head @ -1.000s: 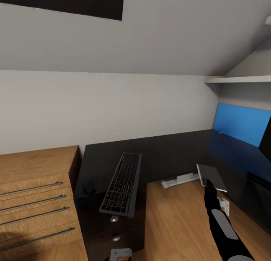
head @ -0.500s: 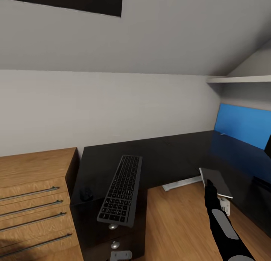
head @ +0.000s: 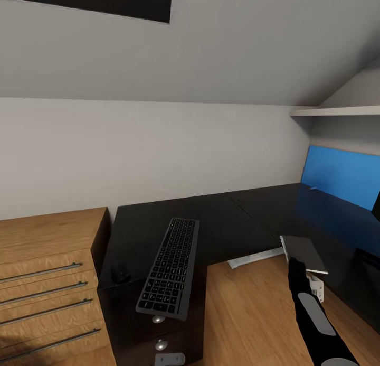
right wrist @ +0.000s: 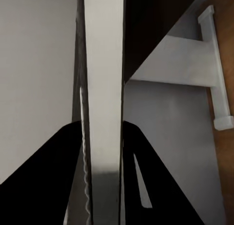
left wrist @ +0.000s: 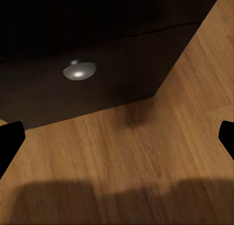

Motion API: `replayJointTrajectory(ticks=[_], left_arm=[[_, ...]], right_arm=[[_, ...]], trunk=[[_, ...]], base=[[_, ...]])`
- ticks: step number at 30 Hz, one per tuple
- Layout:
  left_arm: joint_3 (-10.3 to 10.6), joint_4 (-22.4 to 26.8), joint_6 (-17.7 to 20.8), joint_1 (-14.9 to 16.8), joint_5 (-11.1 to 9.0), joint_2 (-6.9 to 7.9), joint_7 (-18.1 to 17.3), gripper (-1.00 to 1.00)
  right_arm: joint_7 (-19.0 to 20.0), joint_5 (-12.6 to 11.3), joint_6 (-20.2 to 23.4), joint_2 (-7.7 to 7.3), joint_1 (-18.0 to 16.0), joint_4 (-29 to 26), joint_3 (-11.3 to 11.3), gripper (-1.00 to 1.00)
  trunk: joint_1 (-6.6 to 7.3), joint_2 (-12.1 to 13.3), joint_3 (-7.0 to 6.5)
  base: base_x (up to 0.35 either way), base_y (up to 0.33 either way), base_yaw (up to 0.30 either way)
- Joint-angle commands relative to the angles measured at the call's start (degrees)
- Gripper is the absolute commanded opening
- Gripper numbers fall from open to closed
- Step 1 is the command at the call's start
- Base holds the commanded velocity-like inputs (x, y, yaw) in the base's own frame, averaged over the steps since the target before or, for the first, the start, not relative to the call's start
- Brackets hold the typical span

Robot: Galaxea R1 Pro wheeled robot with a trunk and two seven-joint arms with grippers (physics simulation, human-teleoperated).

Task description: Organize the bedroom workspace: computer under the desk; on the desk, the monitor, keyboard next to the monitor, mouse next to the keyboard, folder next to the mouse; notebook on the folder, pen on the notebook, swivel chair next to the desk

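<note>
Wooden chest (head: 47,281): far left, bar handles, butts against the desk.
Mouse (head: 122,274): small dark lump on the desk's left end, just beside the keyboard.
Keyboard (head: 170,266): on the desk (head: 221,221) above the drawer unit, long axis running front to back, near edge overhanging the front slightly.
Left gripper (left wrist: 117,137): fingers spread wide, nothing between them; in its wrist view it faces a silver drawer knob (left wrist: 78,70) and wood floor.
Notebook (head: 303,254): pinched on its near edge by the right gripper (head: 295,262), held roughly level at the desk's inner edge; thin spine runs between the fingers in the right wrist view.
Panel (head: 340,181): blue, upright against the right wall, beyond and right of the notebook.
Key relation: no folder in sight on the desk, so no stacking base yet.
</note>
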State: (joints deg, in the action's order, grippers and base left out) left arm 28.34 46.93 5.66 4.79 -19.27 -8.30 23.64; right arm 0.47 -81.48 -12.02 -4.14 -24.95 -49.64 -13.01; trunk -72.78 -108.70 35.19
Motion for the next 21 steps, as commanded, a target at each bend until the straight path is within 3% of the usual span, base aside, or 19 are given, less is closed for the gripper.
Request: replayJointTrajectory(ticks=[1,21], left_arm=[[0.2,0.0,0.2,0.0,-0.3,0.04,0.4,1.0],[0.4,-2.9,0.2,0.0,-0.3,-0.23,0.4,1.0]], right_arm=[[0.1,-0.9,-0.3,-0.01,0.0,0.0,0.1,-1.0],[0.6,-1.0,-0.4,0.26,0.0,-0.8,0.7,-1.0]], trunk=[[0.01,0.0,0.07],[0.01,0.0,0.07]], base=[[0.0,0.0,0.0],[0.0,0.0,0.0]])
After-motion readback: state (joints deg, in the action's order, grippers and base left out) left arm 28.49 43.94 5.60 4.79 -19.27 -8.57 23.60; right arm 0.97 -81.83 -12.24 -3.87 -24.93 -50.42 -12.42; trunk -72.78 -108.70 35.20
